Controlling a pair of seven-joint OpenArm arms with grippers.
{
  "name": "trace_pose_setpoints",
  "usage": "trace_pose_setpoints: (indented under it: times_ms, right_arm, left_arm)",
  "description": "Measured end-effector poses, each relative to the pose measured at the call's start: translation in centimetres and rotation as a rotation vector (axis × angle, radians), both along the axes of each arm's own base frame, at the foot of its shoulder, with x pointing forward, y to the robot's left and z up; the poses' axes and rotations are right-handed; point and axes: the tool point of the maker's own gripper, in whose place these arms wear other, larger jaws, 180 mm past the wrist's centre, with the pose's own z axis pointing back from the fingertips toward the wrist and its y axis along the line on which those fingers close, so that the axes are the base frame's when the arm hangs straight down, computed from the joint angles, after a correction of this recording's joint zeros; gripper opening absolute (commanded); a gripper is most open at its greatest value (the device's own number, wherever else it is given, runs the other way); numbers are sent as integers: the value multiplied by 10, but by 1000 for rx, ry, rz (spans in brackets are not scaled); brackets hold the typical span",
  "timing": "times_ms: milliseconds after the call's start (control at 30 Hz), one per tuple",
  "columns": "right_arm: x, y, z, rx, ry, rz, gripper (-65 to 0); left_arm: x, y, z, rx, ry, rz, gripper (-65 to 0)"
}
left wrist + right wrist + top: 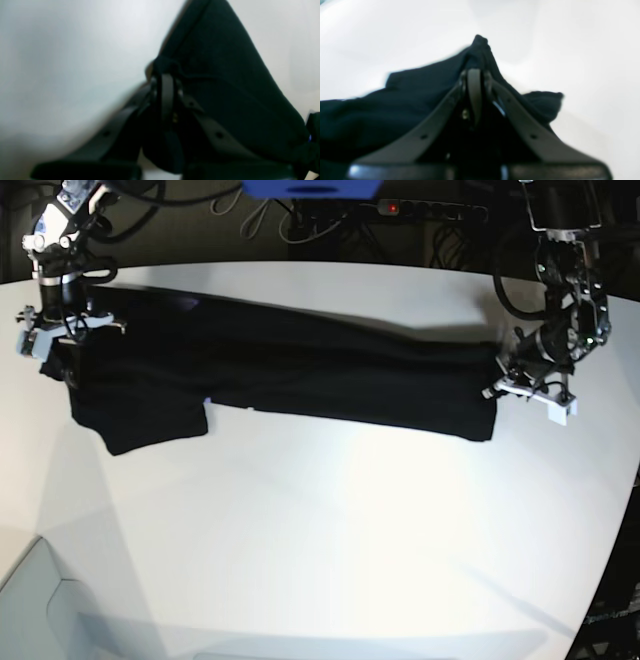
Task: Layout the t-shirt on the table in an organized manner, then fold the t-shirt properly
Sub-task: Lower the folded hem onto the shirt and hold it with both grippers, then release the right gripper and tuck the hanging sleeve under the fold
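Both wrist views blurred; no print or writing readable on t-shirt [300,375]. Left hand [166,71] and right hand [475,72] clamped on cloth, stretched above counter [330,520].

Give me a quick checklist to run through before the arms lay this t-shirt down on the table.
1. Left gripper shut on the t-shirt: ok.
2. Right gripper shut on cloth: ok.
3. Shirt stretched between both arms: ok, in the base view.
4. Shirt spread flat: not ok, one part hangs lower near the right gripper.
5. Bare table in front of the shirt: ok.
6. Which edge each gripper holds: cannot tell.
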Motion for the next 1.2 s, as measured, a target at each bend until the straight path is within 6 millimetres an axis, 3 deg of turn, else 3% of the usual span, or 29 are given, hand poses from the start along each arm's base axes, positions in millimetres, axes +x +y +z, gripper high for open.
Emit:
trace_pose_setpoints:
  times_ms: [267,600,767,1000,1200]
  right_arm:
    - [-21,1,-1,87,-27,-32,-650]
    - [-44,-2,-41,176,57,-72,-650]
    - [-62,-18,-51,224,77,-155,-650]
    - [-59,-18,-60,249,127,-133,-650]
    - [-53,-17,-85,306,144,-154,-650]
  left_arm:
    - [2,3,1,5,-1,4,-648]
    - [8,6,0,-1,-1,17,-648]
    - [7,7,-2,-3,2,20,-648]
    - [7,7,-2,-3,2,20,-648]
    - [7,7,-2,-3,2,21,-648]
